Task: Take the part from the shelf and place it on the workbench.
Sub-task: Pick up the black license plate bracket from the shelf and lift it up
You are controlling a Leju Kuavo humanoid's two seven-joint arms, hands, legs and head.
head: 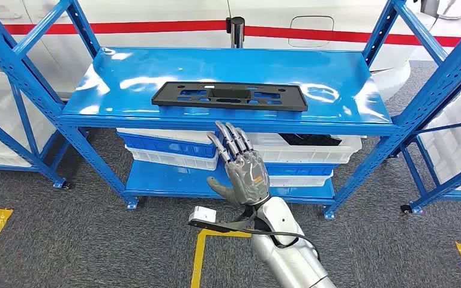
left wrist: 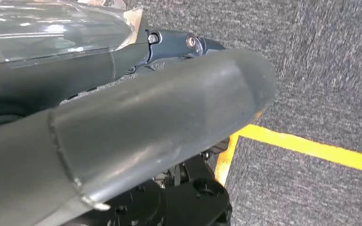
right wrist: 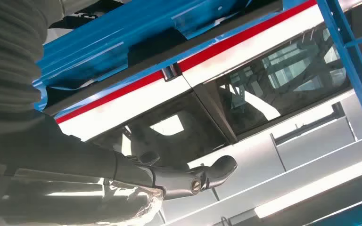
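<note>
The black flat part [head: 229, 96] lies on the top board of the blue shelf [head: 336, 72], near the front edge and about in the middle. The right hand [head: 243, 171] is raised in front of the shelf, its fingers [head: 231, 139] stretched and a little apart, holding nothing. The fingertips are just below the front edge of the board, not touching the part. The left hand [left wrist: 122, 136] hangs over the grey floor [left wrist: 330, 70]; I cannot tell how its fingers are.
</note>
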